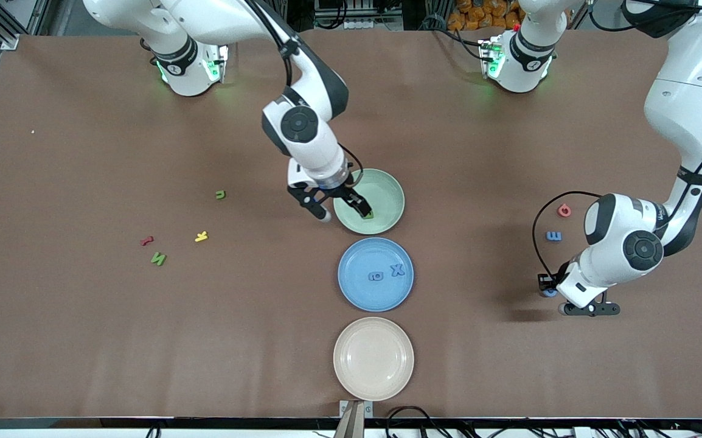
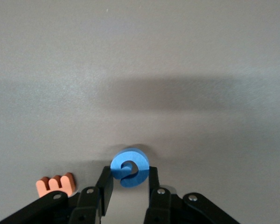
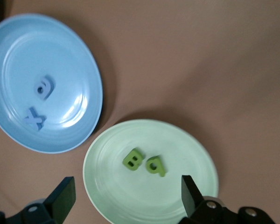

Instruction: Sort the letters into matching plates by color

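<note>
Left gripper [image 2: 129,179] down low at the left arm's end of the table, squeezed tight on a round blue letter [image 2: 129,167]. Sits right between the two black fingers [image 2: 106,183], curled like a little snail, chunky and smooth like foam. Cannot tell which way it points. Just beside the claw, an orange letter [image 2: 56,185] flat on the table with three stubby bumps sticking up. Farther from the front camera, a small blue letter with three prongs [image 1: 553,236] and a round red letter [image 1: 564,210], near each other on the brown table [image 1: 83,340].

Right gripper [image 1: 344,210] over the rim of the pale green plate [image 1: 387,185], fingers spread wide, holding nothing. Two green letters in that plate, side by side under the claw: a B [image 3: 133,159] and a small one with a loop and a tail [image 3: 156,165]. Both flat, thick and blocky.

Blue plate [image 1: 351,289] next, nearer the front camera, with a blue X [image 1: 397,270] and a round blue letter [image 1: 376,276] lying flat inside. Cream plate [image 1: 351,371] nearest the camera. All three plates round, shallow, glossy, same size, in one line.

Toward the right arm's end, four little letters spread apart on the table: green [image 1: 220,194], yellow [image 1: 201,236], red [image 1: 147,241], green N [image 1: 158,258].
</note>
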Robot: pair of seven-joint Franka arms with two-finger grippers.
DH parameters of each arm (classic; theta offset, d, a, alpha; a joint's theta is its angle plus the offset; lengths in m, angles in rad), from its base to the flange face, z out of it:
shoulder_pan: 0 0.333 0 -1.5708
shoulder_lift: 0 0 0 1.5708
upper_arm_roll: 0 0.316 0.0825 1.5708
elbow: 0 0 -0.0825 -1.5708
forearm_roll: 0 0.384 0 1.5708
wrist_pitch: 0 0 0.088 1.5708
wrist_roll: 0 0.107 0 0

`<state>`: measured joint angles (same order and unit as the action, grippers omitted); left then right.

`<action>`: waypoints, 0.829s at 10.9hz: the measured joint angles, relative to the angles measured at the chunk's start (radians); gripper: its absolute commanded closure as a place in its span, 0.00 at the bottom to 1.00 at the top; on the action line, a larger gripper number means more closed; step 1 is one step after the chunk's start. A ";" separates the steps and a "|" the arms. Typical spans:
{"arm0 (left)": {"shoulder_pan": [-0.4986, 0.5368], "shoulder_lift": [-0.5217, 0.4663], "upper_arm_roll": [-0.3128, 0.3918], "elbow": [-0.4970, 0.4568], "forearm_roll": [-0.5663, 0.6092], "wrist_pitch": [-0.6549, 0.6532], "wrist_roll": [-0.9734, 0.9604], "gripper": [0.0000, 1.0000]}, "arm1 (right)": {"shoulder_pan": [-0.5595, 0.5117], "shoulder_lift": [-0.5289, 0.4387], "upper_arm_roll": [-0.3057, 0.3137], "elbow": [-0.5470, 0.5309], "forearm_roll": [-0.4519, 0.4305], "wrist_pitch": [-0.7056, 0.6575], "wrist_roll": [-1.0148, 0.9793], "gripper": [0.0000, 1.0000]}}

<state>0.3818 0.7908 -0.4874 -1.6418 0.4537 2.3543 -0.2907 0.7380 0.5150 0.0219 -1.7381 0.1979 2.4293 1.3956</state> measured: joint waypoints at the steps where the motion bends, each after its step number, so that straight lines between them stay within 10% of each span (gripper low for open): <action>1: -0.002 -0.003 -0.010 0.002 0.000 0.000 -0.025 1.00 | -0.027 -0.044 0.000 -0.014 0.000 -0.073 -0.014 0.00; 9: -0.168 -0.004 -0.055 0.015 0.000 0.000 -0.412 1.00 | -0.359 -0.254 -0.005 -0.154 -0.002 -0.356 -0.332 0.00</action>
<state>0.2142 0.7870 -0.5424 -1.6270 0.4535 2.3542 -0.7024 0.3790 0.2611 0.0170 -1.8921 0.1962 2.0736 1.0634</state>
